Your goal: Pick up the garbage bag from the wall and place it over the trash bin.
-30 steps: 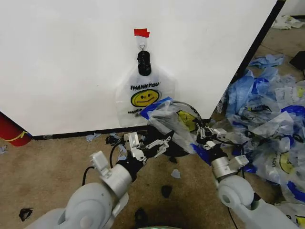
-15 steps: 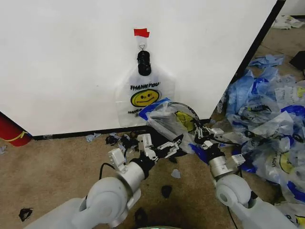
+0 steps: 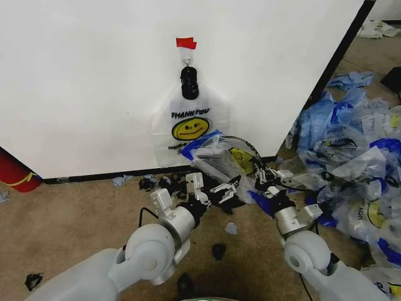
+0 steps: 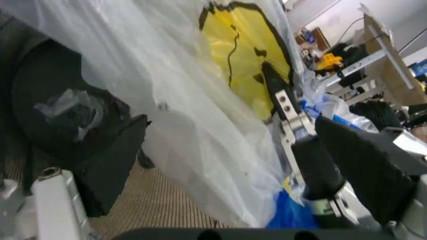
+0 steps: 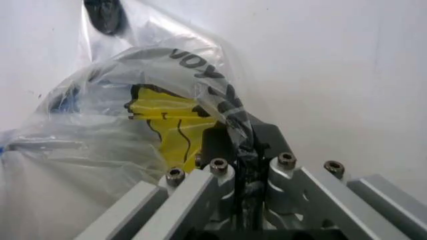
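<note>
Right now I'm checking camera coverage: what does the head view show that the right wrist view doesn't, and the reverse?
Head view alone: the red tape strip above the wall's hook, the left gripper open beside the garbage bag, the heap of loose bags on the floor and the red cylinder.

Right wrist view alone: a close look at the right gripper, its fingers shut on a fold of the garbage bag.

Both: the garbage bag's yellow smiley print, the second bag hanging on the wall's hook, seen in part by the right wrist view, and the white wall.
</note>
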